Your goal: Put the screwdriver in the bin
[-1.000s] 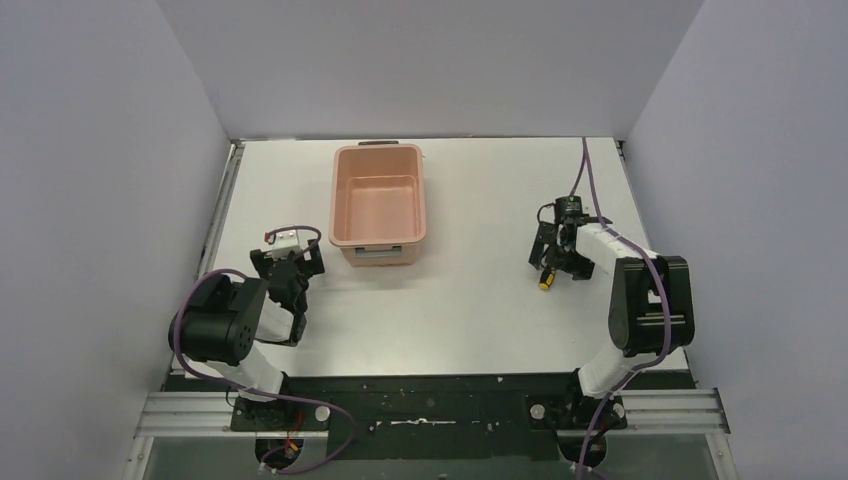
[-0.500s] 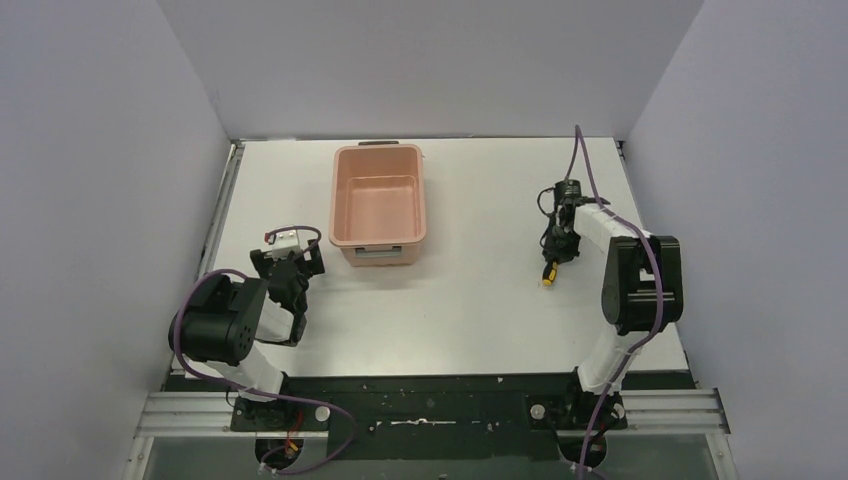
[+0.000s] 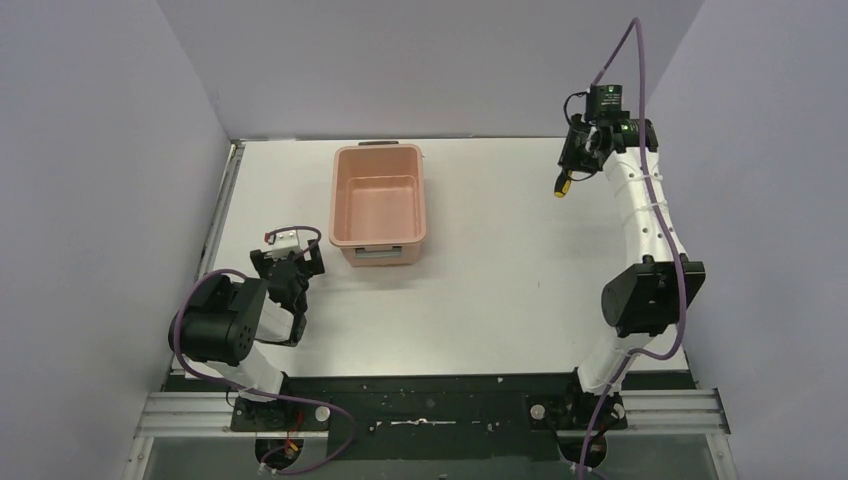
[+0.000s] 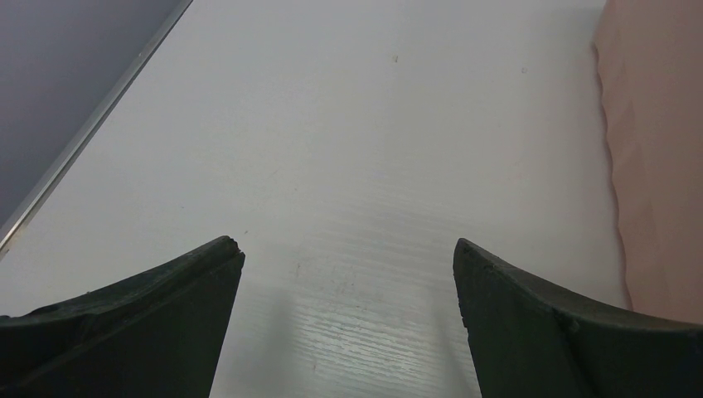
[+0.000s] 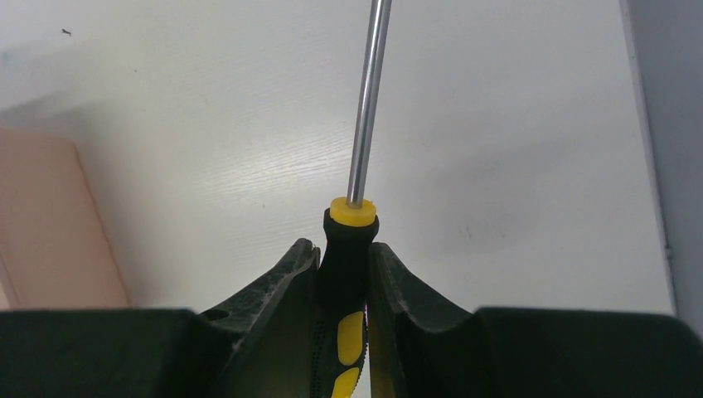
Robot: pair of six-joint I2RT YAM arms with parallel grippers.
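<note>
With the right gripper (image 5: 344, 282) clamped on the screwdriver (image 5: 355, 211), aloft near the far right corner, carry leftward along the far edge to above the bin (image 3: 337, 200), then release low; left gripper (image 4: 346, 246) spread, idle.

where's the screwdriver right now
The screwdriver is clamped by its handle in the right gripper, above the table's far right corner in the top view, well right of the bin.

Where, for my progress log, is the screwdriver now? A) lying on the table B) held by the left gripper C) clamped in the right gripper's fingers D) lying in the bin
C: in the right wrist view the fingers of the right gripper are shut on the screwdriver handle.
</note>
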